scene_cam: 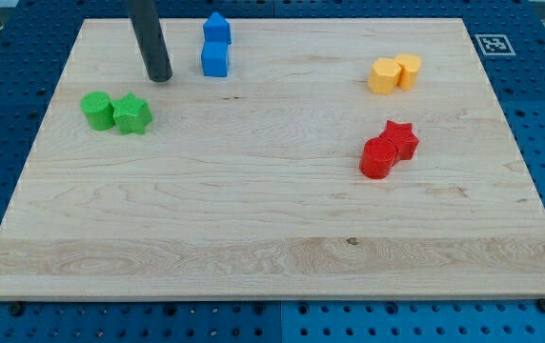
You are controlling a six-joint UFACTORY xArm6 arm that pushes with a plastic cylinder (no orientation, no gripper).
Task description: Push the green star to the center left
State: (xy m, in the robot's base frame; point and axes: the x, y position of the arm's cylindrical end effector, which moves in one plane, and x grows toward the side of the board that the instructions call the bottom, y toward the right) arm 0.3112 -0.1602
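Observation:
The green star [132,114] lies on the wooden board [272,238] at the view's upper left. A green round block [96,110] touches its left side. My tip [159,77] stands just above and slightly right of the green star, a short gap away, not touching it. The rod rises from the tip to the view's top edge.
Two blue blocks [216,45] sit stacked in a column right of my tip near the top edge. Two yellow blocks [393,73] lie at the upper right. A red star [400,138] and a red round block [378,158] touch at the centre right.

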